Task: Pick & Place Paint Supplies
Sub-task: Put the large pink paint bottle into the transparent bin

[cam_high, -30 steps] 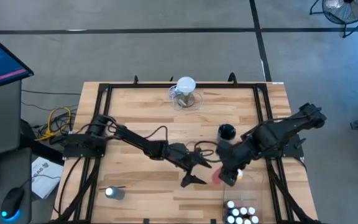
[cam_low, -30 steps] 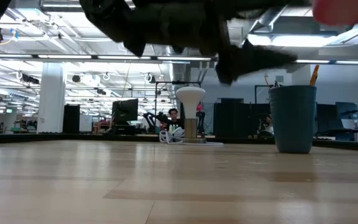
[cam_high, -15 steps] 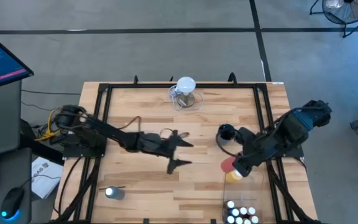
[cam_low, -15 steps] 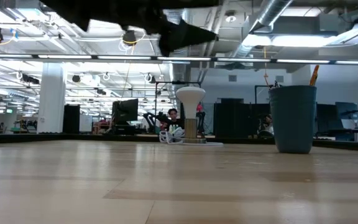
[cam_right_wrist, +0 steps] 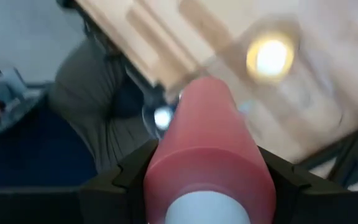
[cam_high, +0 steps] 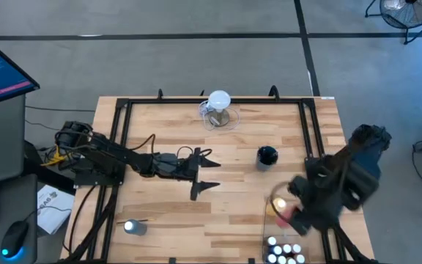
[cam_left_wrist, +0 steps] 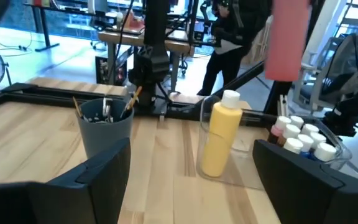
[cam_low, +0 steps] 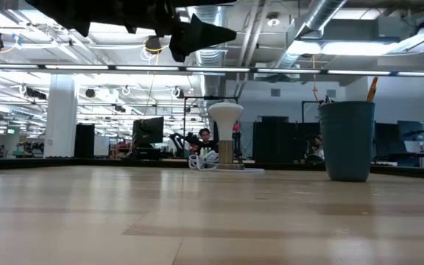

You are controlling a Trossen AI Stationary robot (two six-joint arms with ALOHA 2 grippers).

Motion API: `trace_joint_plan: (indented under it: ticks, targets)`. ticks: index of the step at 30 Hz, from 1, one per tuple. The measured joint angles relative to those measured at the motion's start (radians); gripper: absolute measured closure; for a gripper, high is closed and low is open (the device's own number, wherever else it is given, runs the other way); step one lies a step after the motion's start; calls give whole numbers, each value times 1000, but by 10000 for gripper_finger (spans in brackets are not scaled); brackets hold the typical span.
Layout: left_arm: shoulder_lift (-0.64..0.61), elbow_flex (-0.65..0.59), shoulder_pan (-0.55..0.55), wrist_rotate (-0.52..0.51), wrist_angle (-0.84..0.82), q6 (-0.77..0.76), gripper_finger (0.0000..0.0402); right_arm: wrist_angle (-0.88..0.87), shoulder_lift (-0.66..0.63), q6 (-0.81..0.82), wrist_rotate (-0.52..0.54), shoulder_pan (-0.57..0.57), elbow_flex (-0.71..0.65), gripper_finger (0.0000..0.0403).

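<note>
Right claw grips the pink bottle above the clear bin at the counter's right front.

The bottle sits clamped between the dark fingers, hanging over the yellow bottle, which stands upright in the bin beside the white-capped small bottles. Left claw hovers wide open and empty over mid-counter. A grey cup of brushes stands on the wood, a lamp at the back edge. Beyond: office desks, monitors, a person. The right arm hides most of the pink bottle from above.
</note>
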Motion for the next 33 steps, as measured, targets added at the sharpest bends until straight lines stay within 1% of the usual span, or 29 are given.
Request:
trace_joint_plan:
  ticks: [4,7,10,14,22,26,33]
  targets:
    - [3,0,0,0,-2,0,105,1,25,129,-7,102,-7,209]
    - [3,0,0,-1,3,0,105,1,28,236,4,161,-52,210]
    - [3,0,0,-3,7,0,105,0,28,319,12,192,-122,210]
    - [3,0,0,-3,12,0,105,-1,29,366,-10,207,-202,210]
    - [3,0,0,4,19,0,105,0,29,323,-6,172,-302,210]
    - [3,0,0,8,19,0,105,0,28,259,-6,145,-348,210]
    - [3,0,0,20,19,-1,105,0,28,99,-11,113,-389,210]
